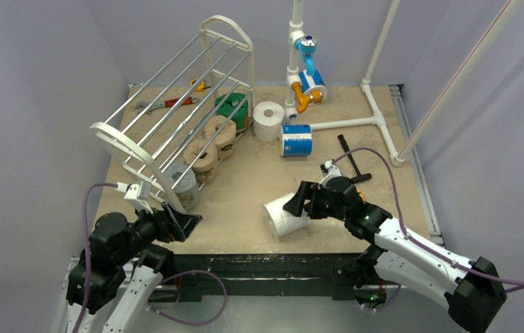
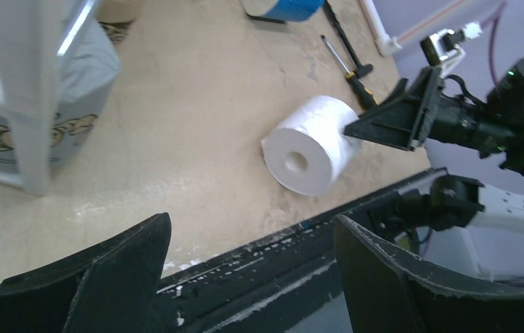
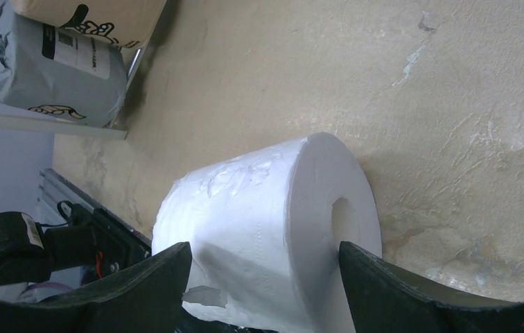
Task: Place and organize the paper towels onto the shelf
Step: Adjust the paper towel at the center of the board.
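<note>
White roll [image 1: 283, 216] lies sideways; shelf [image 1: 175, 114] stands tilted.

A tan table [image 1: 259, 180] fills the middle of the overhead view, its top scuffed and blotched with pale, whitish patches that thicken toward 6 o'clock. Plain, pale grey-lilac walls [image 1: 30, 104] close it in at 9, 12 and 3 o'clock, with no window in any of them. At 6 o'clock the table ends in a dark, chipped front edge [image 1: 266, 263]. A grey metal rail [image 1: 427, 201] runs along the 3 o'clock side. At about 1 o'clock stands a white pipe frame [image 1: 381, 125], with slanted pipes rising out of view and blue and orange fittings [image 1: 308, 76] on its upright. The light is soft and even, and shadows are faint.
</note>
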